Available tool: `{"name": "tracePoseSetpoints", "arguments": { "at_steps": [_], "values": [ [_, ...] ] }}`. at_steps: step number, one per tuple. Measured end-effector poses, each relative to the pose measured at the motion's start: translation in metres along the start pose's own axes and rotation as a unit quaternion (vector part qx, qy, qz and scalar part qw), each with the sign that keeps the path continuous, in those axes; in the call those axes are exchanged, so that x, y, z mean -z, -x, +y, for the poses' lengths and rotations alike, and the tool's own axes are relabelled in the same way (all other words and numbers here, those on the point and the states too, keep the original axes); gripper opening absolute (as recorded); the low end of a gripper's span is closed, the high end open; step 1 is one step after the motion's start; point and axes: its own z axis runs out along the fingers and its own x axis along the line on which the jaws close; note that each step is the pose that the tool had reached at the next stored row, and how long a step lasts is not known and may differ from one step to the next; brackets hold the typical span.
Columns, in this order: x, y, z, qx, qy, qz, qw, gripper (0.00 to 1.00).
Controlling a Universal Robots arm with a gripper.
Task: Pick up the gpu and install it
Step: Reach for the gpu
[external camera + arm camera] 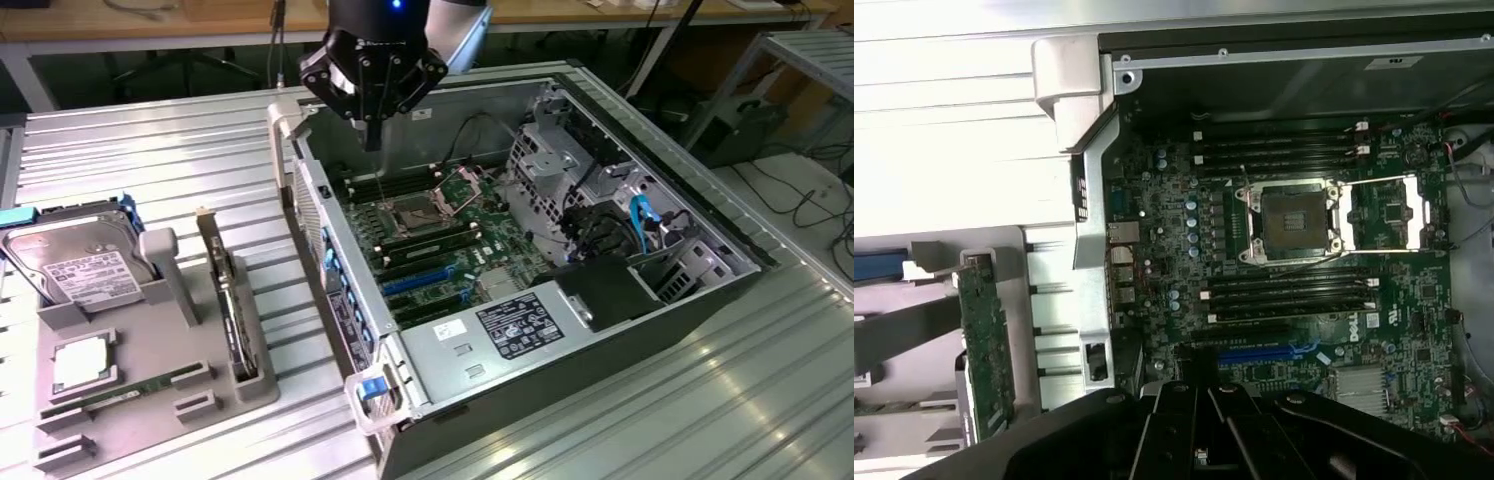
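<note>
the gripper (372, 143) in the upper middle of the exterior view is matte black all over: a broad rounded body that narrows through angular, faceted links to slim dark fingers (372, 128). a small blue light (394, 4) glows on its housing at the very top edge of the frame, and faint pale lettering (too small to read) runs across the body. behind it, the arm (465, 35) shows as a smooth silver-grey tube. in the wrist view the black links look glossy, with flat panels, hard edges and small round screw heads (1116, 398) at the joints.
</note>
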Motion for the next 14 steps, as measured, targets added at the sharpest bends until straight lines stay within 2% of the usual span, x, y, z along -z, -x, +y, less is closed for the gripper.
{"name": "tracePoseSetpoints", "arguments": {
  "at_steps": [14],
  "values": [
    [0.0006, -0.023, -0.0018, 0.000, 0.0000, 0.0000, 1.0000, 0.11]
  ]
}}
